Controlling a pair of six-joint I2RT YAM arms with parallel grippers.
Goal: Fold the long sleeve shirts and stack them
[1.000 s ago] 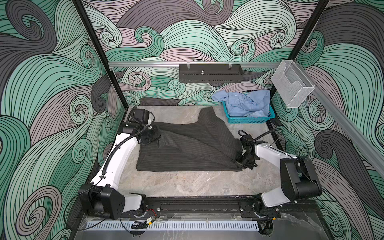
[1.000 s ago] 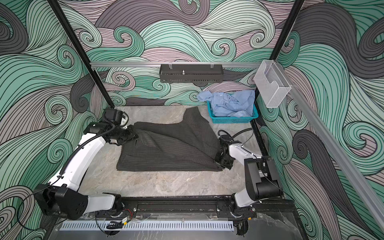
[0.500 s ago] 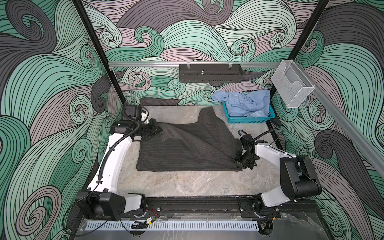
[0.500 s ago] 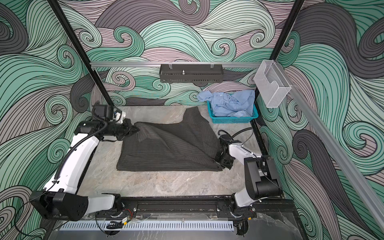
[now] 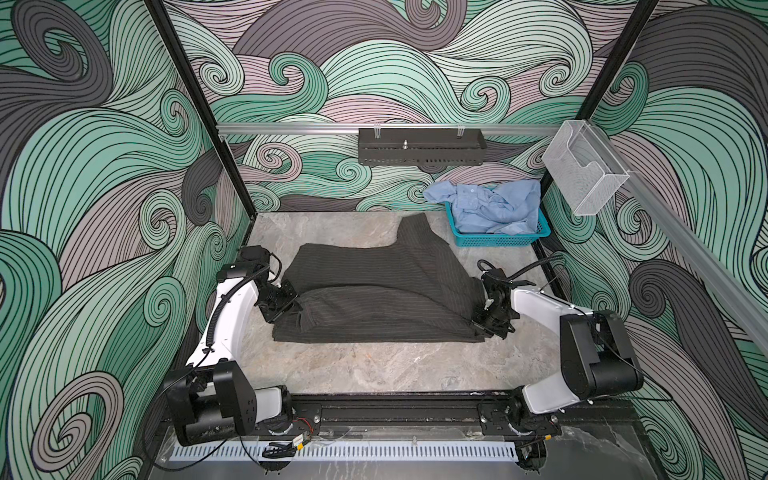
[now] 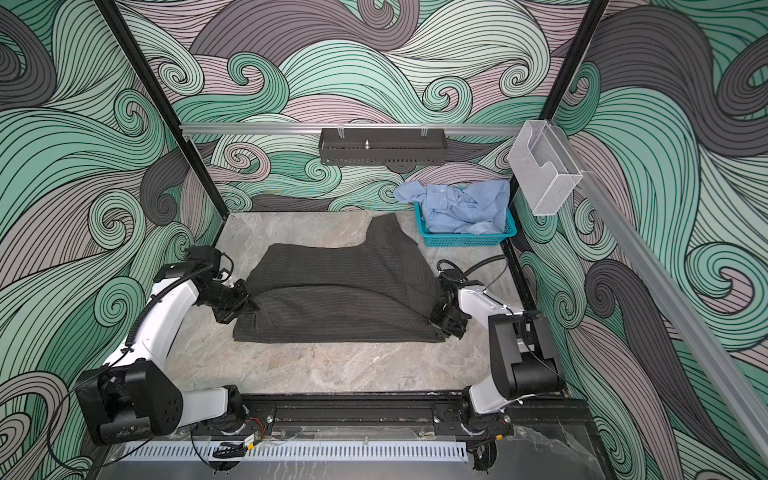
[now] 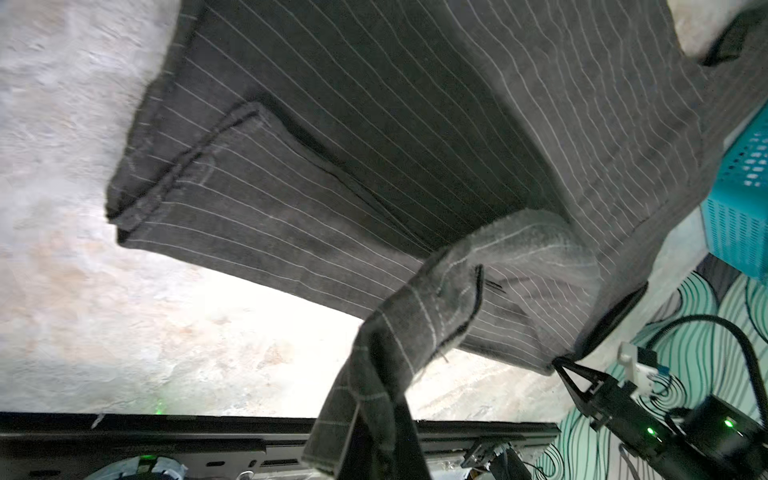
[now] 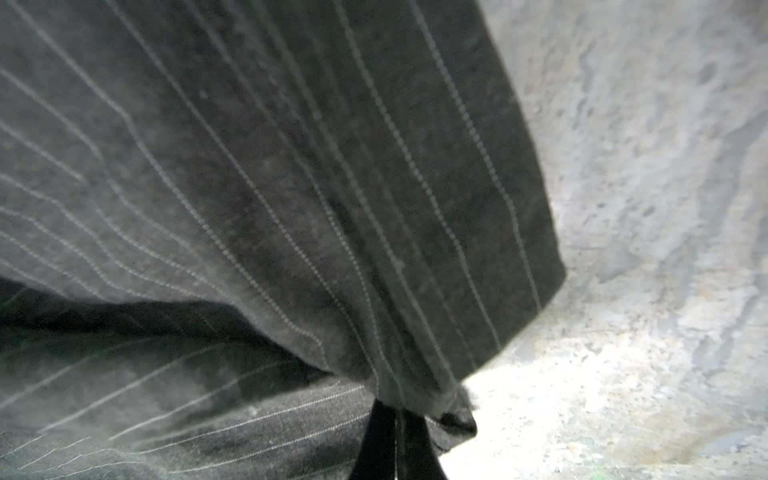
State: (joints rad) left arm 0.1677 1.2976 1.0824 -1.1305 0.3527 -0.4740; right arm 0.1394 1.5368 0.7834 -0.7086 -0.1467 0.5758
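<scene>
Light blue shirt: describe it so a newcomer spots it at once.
At the far right corner of the table sits a teal mesh basket. The light blue shirt lies crumpled in it, spilling over the rim; unlike the charcoal pinstriped shirt lying mid-table, it is plain and pale.

The desk [image 5: 374, 365] is bare in front of the pinstriped shirt [image 5: 374, 299], between its near edge and the black base rail [image 5: 395, 415]. A second bare strip runs behind the shirt along the back wall, left of the dark sleeve [image 5: 415, 232] that extends toward the basket. The far right corner is blocked by the teal basket [image 5: 498, 241], heaped with the light blue shirt [image 5: 490, 208]. The left arm [image 5: 228, 316] and right arm [image 5: 540, 303] occupy both flanks of the pinstriped shirt. A black rack [image 5: 419, 149] and a clear holder [image 5: 582, 174] project from the walls above
</scene>
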